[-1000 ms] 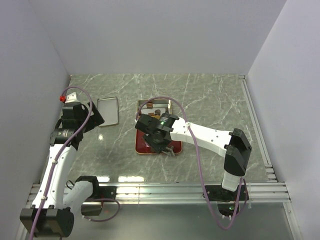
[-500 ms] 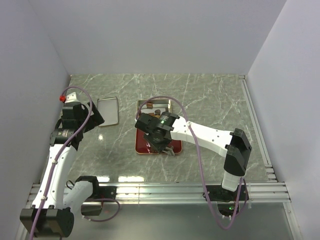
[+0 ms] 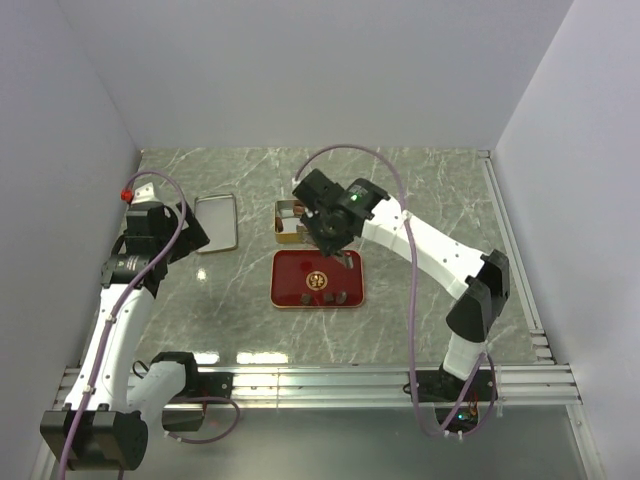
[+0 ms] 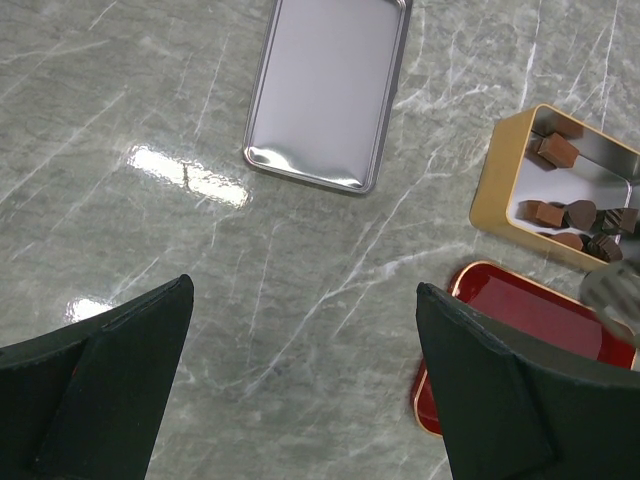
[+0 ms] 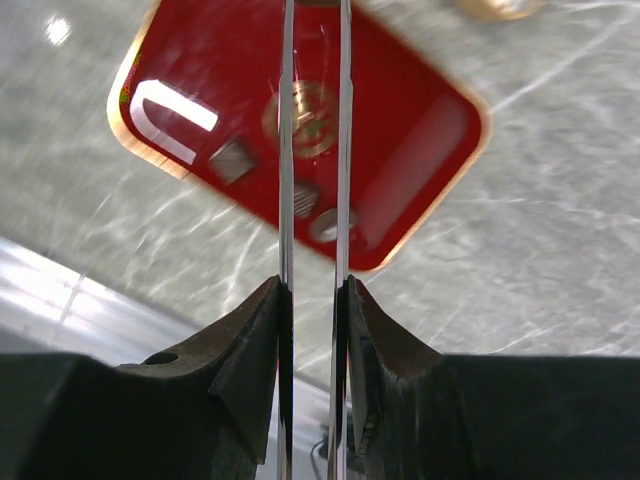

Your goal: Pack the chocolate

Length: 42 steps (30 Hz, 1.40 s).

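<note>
Three small dark chocolates [image 3: 322, 297] lie along the front of the red tray [image 3: 318, 270]; they also show in the right wrist view [image 5: 305, 197]. Several more chocolates [image 4: 560, 213] sit in the gold box [image 3: 284, 221] behind the tray. My right gripper [image 3: 330, 222] is over the box's right part. In the right wrist view it [image 5: 313, 290] is shut on the long metal tongs [image 5: 286, 150]. The tongs' tips are out of view, so I cannot tell whether they hold a piece. My left gripper [image 4: 303, 290] is open and empty above bare table, left of the tray.
A silver lid [image 3: 216, 222] lies flat left of the gold box, also seen in the left wrist view [image 4: 330, 90]. White walls close in the left, back and right. A metal rail [image 3: 320, 380] runs along the near edge.
My right gripper with the tongs rose from the front of the red tray and moved back over the gold box, uncovering the tray. The left arm has barely moved.
</note>
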{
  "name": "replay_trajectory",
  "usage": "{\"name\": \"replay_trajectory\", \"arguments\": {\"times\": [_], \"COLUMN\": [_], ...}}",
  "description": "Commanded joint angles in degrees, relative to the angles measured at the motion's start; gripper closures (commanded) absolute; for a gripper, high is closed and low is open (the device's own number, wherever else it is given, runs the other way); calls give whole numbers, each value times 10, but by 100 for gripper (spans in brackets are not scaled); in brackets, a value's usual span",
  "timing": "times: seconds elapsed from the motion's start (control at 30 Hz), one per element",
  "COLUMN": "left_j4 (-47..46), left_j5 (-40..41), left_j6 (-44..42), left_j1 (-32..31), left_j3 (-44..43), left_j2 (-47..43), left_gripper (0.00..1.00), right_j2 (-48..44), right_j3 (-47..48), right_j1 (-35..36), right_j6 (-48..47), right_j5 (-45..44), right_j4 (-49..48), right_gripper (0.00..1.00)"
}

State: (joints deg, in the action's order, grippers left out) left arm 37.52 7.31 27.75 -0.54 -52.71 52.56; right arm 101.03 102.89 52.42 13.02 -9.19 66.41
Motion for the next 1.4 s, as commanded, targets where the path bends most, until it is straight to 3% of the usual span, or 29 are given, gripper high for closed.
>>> {"name": "replay_trajectory", "arguments": {"times": [0.0, 0.23, 0.6, 0.83, 1.37], "left_j4": [-20, -19, -23, -30, -34], "left_j5": [-6, -3, -4, -7, -7], "left_j6": [-3, -7, -5, -6, -2], "left_j1": [3, 3, 3, 3, 3], "left_j3": [-22, -30, -30, -32, -22], "left_j2": [3, 11, 14, 21, 17], "left_gripper": [1, 1, 1, 1, 1], "right_j2": [12, 35, 50, 50, 7], "right_j3": [34, 77, 85, 88, 92], "right_j1": [-47, -110, -124, -128, -129], "right_j6": [-20, -26, -27, -28, -24], "right_j5": [-12, 18, 19, 15, 24], "right_j4": [-34, -59, -47, -42, -15], "right_gripper": [67, 67, 65, 50, 55]}}
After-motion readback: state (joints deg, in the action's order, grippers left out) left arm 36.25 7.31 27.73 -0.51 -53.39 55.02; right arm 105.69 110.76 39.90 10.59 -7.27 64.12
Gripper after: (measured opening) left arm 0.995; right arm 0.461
